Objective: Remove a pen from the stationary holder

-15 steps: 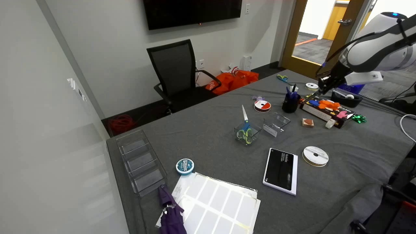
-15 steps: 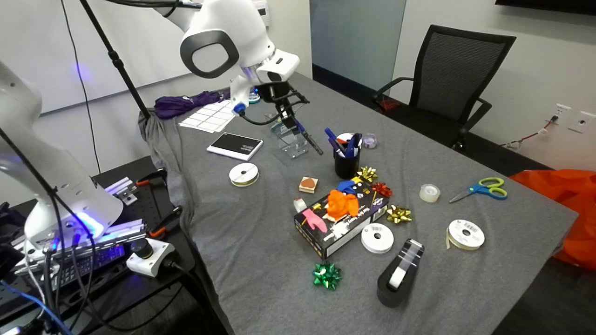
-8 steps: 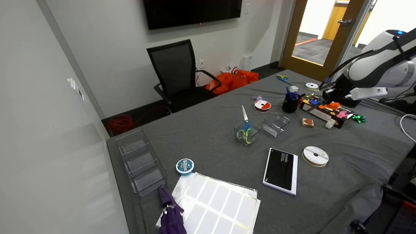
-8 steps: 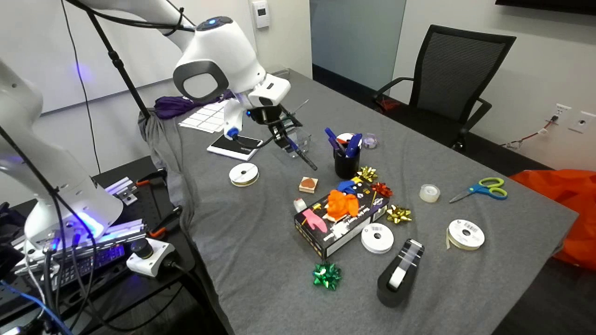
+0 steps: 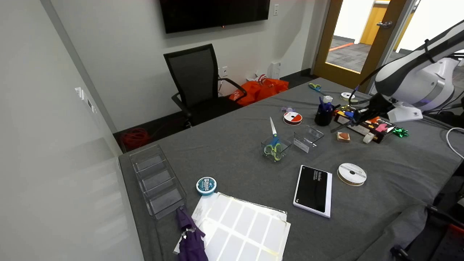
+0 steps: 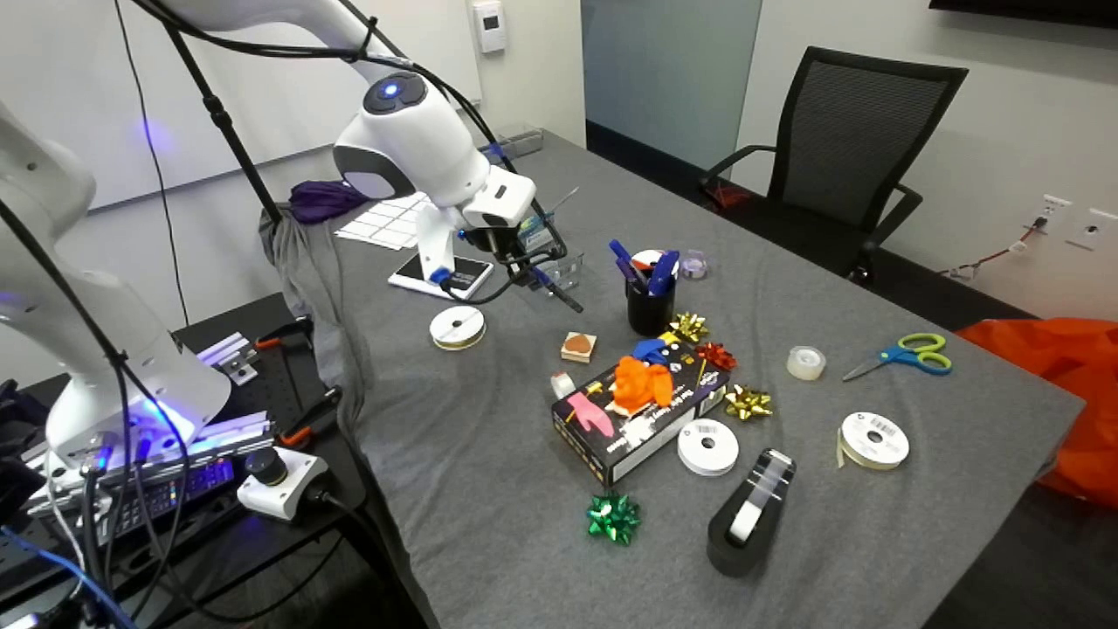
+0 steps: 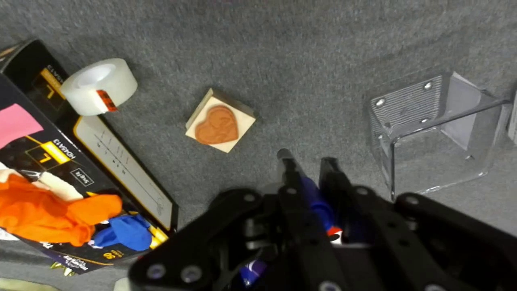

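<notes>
Apparently the main step of our task is done: the pen (image 6: 563, 297) is out of the stationery holder (image 6: 650, 313) and held aloft, apart from it, on the holder's side nearer the robot base (image 6: 131, 376). Our gripper (image 7: 309, 166) has its jaws clenched on the pen, which slants downward with its dark end lowest; a blue stretch shows between them in the wrist view. How high that end hangs over the gray tablecloth (image 6: 489, 428) we cannot tell. If the pen is to be set down, we judge that the next move calls for letting it fall onto the cloth on this same side of the holder, missing the heart stamp (image 7: 218, 123) there, by parting the jaws right away. Let go this way, the slim barrel might roll.

As for containers, the holder stands upright with several blue pens (image 6: 664, 268) leaning in it; they overlap too much for us to count. Just beside the holder lies the glove box (image 6: 664, 424), whose inside we cannot see. Farther off from the holder, a clear bin (image 5: 285, 149) has scissors (image 5: 274, 139) standing in it, handles down and blades up, while a clear organizer (image 5: 302, 145) with a pale label sits nearer the holder than that bin does. Well apart from the holder we find a clear tray (image 5: 158, 183) with dividers across it.
</notes>
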Motion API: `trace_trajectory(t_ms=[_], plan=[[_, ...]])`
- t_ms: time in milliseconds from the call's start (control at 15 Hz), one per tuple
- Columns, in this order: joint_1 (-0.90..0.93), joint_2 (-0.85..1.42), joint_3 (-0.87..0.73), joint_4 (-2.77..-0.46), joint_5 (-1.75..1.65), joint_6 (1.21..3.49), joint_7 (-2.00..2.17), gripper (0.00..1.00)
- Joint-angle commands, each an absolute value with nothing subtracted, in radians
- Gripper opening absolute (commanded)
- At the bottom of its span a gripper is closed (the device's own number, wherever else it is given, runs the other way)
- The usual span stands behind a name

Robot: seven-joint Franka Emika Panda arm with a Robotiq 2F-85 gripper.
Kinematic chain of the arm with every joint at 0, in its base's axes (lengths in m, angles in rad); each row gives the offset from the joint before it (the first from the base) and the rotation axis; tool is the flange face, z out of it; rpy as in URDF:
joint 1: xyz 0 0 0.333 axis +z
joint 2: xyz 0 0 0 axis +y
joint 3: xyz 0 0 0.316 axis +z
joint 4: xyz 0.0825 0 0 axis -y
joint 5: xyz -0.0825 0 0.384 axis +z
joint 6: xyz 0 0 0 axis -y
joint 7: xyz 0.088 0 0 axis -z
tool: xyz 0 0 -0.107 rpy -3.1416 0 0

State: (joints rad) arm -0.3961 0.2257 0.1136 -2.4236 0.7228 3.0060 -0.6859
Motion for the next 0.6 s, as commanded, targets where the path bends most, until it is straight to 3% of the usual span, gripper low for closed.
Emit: trace_trajectory(t_ms=[0,133,533], plan=[[-0.474,0.283,0.179,-2.393,0.835,3.039,-0.854,0.44],[-0.497,0.301,0.188,-2.386,0.860,3.045,-0.914,0.51],[-0.491,0.316,0.146,-2.382,0.813,3.058,-0.923,0.93]])
